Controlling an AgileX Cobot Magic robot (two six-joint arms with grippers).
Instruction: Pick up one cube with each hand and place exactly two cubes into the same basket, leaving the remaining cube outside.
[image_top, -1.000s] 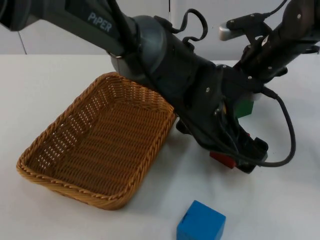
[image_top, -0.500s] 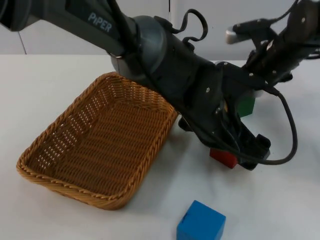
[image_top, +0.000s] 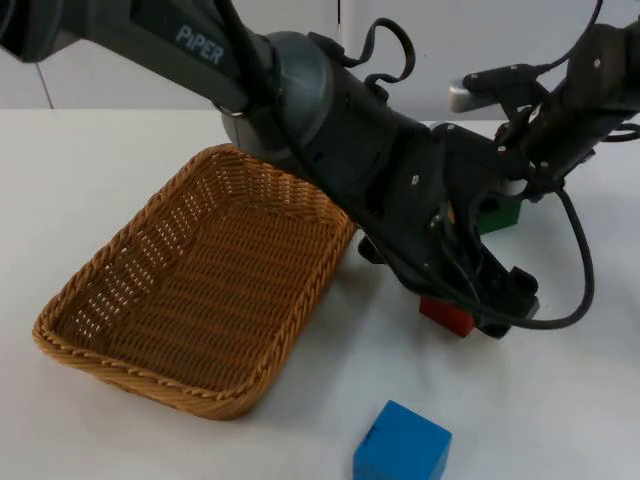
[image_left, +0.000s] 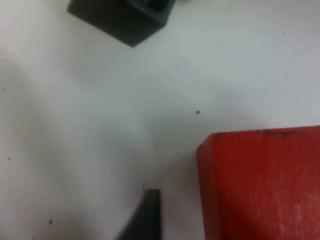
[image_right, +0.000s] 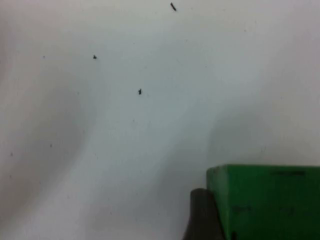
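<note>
Overhead, our left gripper (image_top: 470, 312) sits at the red cube (image_top: 447, 316) and our right gripper (image_top: 505, 200) at the green cube (image_top: 497, 214); finger spread we cannot tell. Basket (image_top: 190, 285) and blue cube (image_top: 401, 443) lie apart. Wrist views show a fingertip (image_right: 202, 216) touching green, while another fingertip (image_left: 145, 216) stands beside red.

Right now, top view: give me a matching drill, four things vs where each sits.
Things:
1. red cube
2. green cube
3. blue cube
4. basket

Places:
A. at the near edge, apart from both arms
B. under the left gripper
C. left side of the table, holding no cube
D. at the right gripper, farther back

Pairs: 1-B, 2-D, 3-A, 4-C
</note>
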